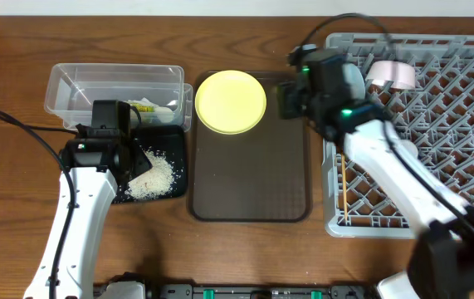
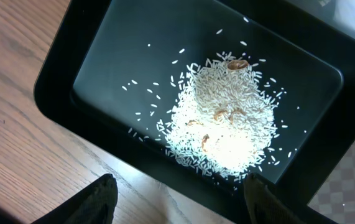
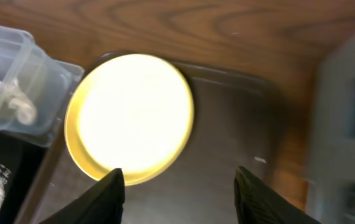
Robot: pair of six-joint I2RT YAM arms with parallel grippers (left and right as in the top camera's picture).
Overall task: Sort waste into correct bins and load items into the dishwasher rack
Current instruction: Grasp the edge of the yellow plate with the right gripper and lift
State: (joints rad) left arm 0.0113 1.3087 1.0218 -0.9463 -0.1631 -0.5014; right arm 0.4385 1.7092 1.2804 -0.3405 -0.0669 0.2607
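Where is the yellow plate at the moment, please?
In the overhead view, the yellow plate sits at the far end of the brown tray, between the clear tub and the grey rack.

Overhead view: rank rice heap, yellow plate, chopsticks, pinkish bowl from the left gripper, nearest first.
1. rice heap, in the black tray beside the left gripper.
2. yellow plate, on the brown tray.
3. chopsticks, at the rack's left edge.
4. pinkish bowl, at the rack's far edge.

Lab-type mock kitchen: dishwasher rack, wood table, robot arms.
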